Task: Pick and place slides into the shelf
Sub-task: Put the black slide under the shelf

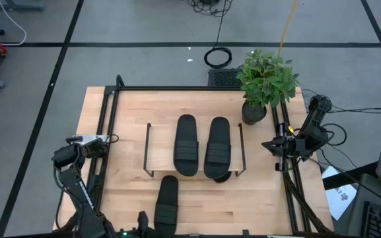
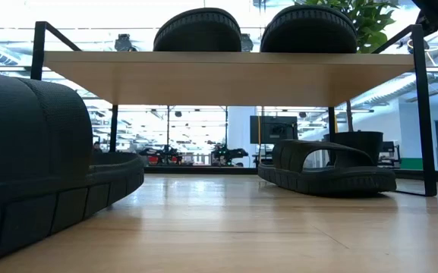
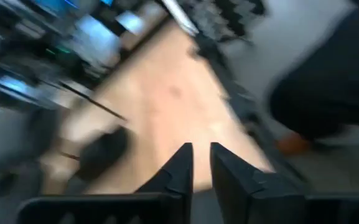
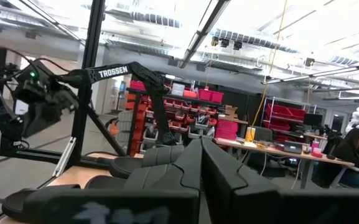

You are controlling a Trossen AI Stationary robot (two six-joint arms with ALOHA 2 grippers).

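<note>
Wooden table [image 1: 263, 198], grey tiled floor [image 1: 144, 66], potted plant [image 1: 266, 82] at table corner.

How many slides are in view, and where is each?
4. Two slides lie side by side on the shelf top, one under it, one on the table's near edge.

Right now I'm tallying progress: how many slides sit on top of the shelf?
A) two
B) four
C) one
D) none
A: two slides lie side by side on the shelf top; a third lies on the table in front, and a fourth sits underneath.
</note>
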